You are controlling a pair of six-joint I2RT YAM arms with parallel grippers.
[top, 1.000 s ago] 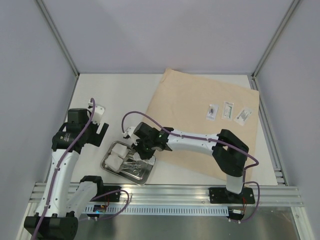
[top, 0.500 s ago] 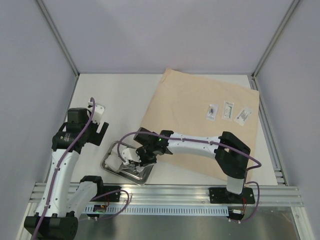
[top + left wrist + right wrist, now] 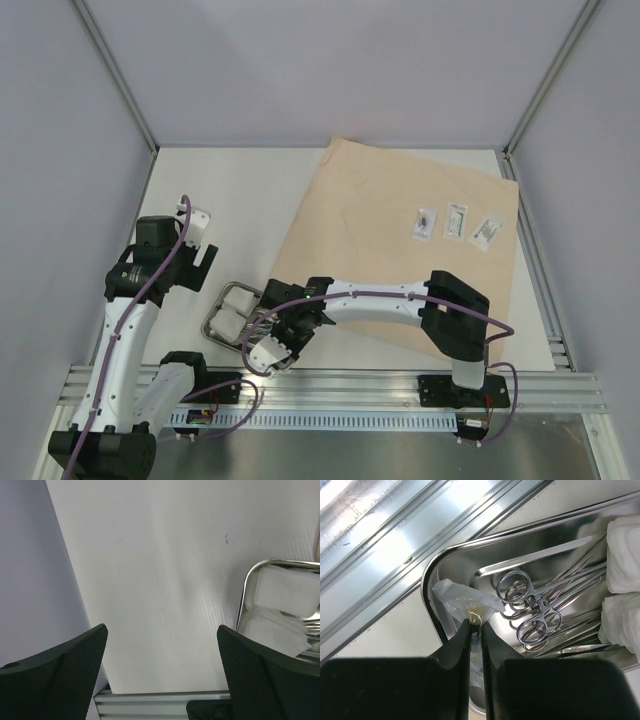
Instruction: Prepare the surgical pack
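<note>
The steel tray (image 3: 212, 322) sits near the front, left of the tan wrap sheet (image 3: 390, 200). It holds white gauze pads (image 3: 232, 305) and steel clamps (image 3: 530, 610). My right gripper (image 3: 272, 345) reaches over the tray's near right part. In the right wrist view the right gripper (image 3: 475, 625) is shut on a small clear packet (image 3: 462, 600) at a tray corner (image 3: 427, 580), beside the clamps. My left gripper (image 3: 205, 258) hangs open and empty over bare table left of the tray. Its wrist view (image 3: 161, 630) shows the tray rim (image 3: 246, 587) and gauze (image 3: 287, 587) at right.
Three small clear packets (image 3: 425, 225), (image 3: 456, 220), (image 3: 488, 231) lie in a row on the wrap sheet's far right. The aluminium rail (image 3: 350, 385) runs along the near edge, close to the tray. Grey walls enclose the table on three sides.
My right gripper has moved from the tray's far side across the tray toward the near rail and now hides the tray's right part. The left arm has not moved.
</note>
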